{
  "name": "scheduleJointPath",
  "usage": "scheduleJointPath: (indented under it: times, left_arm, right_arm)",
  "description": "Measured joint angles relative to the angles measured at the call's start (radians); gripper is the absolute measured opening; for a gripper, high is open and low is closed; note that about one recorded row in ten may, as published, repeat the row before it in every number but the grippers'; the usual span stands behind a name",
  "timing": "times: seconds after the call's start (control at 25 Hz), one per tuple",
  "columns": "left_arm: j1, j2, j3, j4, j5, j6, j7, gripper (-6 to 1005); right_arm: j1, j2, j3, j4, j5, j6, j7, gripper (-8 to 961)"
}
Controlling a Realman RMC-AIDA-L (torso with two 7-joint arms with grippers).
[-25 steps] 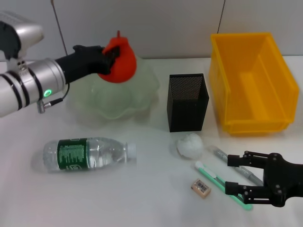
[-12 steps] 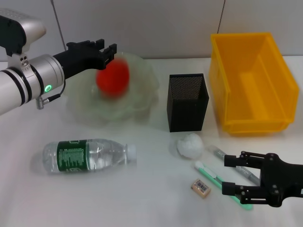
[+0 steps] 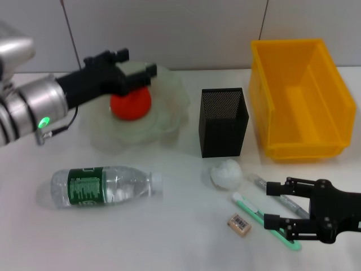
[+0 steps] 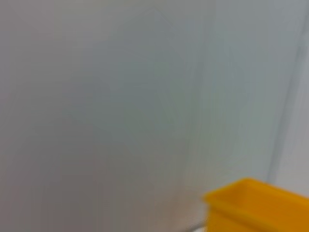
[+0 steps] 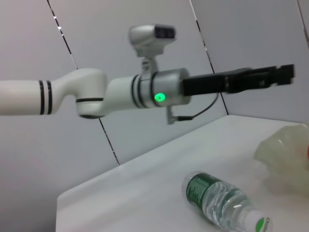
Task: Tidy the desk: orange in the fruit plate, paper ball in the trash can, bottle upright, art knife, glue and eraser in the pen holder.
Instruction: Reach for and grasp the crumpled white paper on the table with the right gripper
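Note:
The red-orange orange (image 3: 131, 105) lies in the pale green fruit plate (image 3: 169, 110). My left gripper (image 3: 135, 69) is open and empty just above the orange; it also shows in the right wrist view (image 5: 270, 77). The bottle (image 3: 104, 185) lies on its side at the front left, cap to the right, and shows in the right wrist view (image 5: 217, 200). My right gripper (image 3: 271, 205) is open and well above the table, over a grey pen-like stick (image 3: 260, 182) and a green-white stick (image 3: 248, 206). The eraser (image 3: 238, 223) and the paper ball (image 3: 225, 173) lie to its left.
The black mesh pen holder (image 3: 223, 121) stands at mid-table. The yellow trash can (image 3: 299, 99) stands at the back right; its corner shows in the left wrist view (image 4: 251, 203). A grey wall closes the far side of the table.
My left gripper let go of the orange, which dropped into the fruit plate. The gripper now stands open above it. My right gripper edged slightly left.

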Motion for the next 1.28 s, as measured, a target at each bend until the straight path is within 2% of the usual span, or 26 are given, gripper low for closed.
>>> scheduleJointPath:
  times: [0.04, 0.12, 0.2, 0.24, 0.28, 0.4, 0.44, 0.52, 0.56, 0.6, 0.64, 0.68, 0.76, 0.88, 1.0, 1.08, 1.12, 1.28]
  left_arm:
    - [0.0, 0.0, 0.0, 0.0, 0.0, 0.0, 0.0, 646]
    - [0.076, 0.005, -0.001, 0.055, 0.007, 0.182, 0.005, 802]
    - [0.076, 0.005, -0.001, 0.055, 0.007, 0.182, 0.005, 834]
    - [0.14, 0.013, -0.011, 0.085, 0.004, 0.314, 0.009, 849]
    - [0.177, 0.018, -0.05, 0.079, 0.001, 0.426, 0.037, 865]
    - [0.195, 0.019, -0.091, 0.061, 0.0, 0.508, 0.071, 862]
    - [0.211, 0.022, -0.139, 0.027, 0.006, 0.609, 0.116, 862]
    - [0.226, 0.041, -0.162, -0.004, 0.023, 0.686, 0.129, 860]
    - [0.234, 0.057, -0.164, -0.021, 0.042, 0.733, 0.129, 859]
    - [0.236, 0.063, -0.165, -0.026, 0.048, 0.748, 0.128, 859]
    - [0.239, 0.072, -0.165, -0.035, 0.066, 0.77, 0.128, 859]
    - [0.243, 0.09, -0.166, -0.047, 0.119, 0.823, 0.127, 859]
    - [0.243, 0.094, -0.167, -0.048, 0.144, 0.842, 0.127, 859]
    - [0.243, 0.104, -0.168, -0.048, 0.251, 0.908, 0.132, 859]
    - [0.243, 0.102, -0.168, -0.047, 0.286, 0.914, 0.133, 859]
    - [0.244, 0.099, -0.169, -0.046, 0.304, 0.916, 0.134, 860]
    - [0.244, 0.097, -0.169, -0.047, 0.309, 0.919, 0.134, 860]
    - [0.246, 0.093, -0.169, -0.051, 0.311, 0.931, 0.135, 860]
  right_arm:
    - [0.0, 0.0, 0.0, 0.0, 0.0, 0.0, 0.0, 776]
    - [0.005, 0.0, 0.003, -0.013, 0.0, -0.005, 0.008, 776]
    - [0.014, 0.0, 0.003, -0.032, 0.0, -0.01, 0.026, 776]
    - [0.018, 0.0, 0.002, -0.046, 0.0, -0.01, 0.041, 776]
    - [0.028, 0.0, -0.004, -0.078, 0.0, -0.01, 0.07, 776]
    - [0.04, 0.0, -0.005, -0.119, 0.0, -0.007, 0.114, 776]
    - [0.047, 0.0, -0.006, -0.138, 0.0, -0.008, 0.139, 776]
    - [0.062, 0.0, -0.011, -0.2, 0.0, -0.016, 0.216, 776]
    - [0.067, 0.0, -0.02, -0.231, 0.0, -0.022, 0.254, 776]
    - [0.07, 0.001, -0.037, -0.265, 0.0, -0.027, 0.29, 776]
    - [0.075, 0.001, -0.061, -0.305, 0.001, -0.032, 0.332, 776]
    - [0.083, 0.001, -0.129, -0.385, 0.001, -0.033, 0.419, 776]
    - [0.088, 0.001, -0.161, -0.418, 0.001, -0.03, 0.459, 776]
    - [0.116, 0.002, -0.309, -0.559, -0.015, -0.015, 0.64, 776]
    - [0.133, 0.002, -0.361, -0.605, -0.033, -0.006, 0.711, 776]
    - [0.182, 0.0, -0.432, -0.665, -0.095, 0.018, 0.844, 776]
    - [0.182, 0.0, -0.432, -0.665, -0.095, 0.018, 0.844, 776]
    - [0.265, -0.001, -0.488, -0.67, -0.195, 0.048, 1.003, 777]
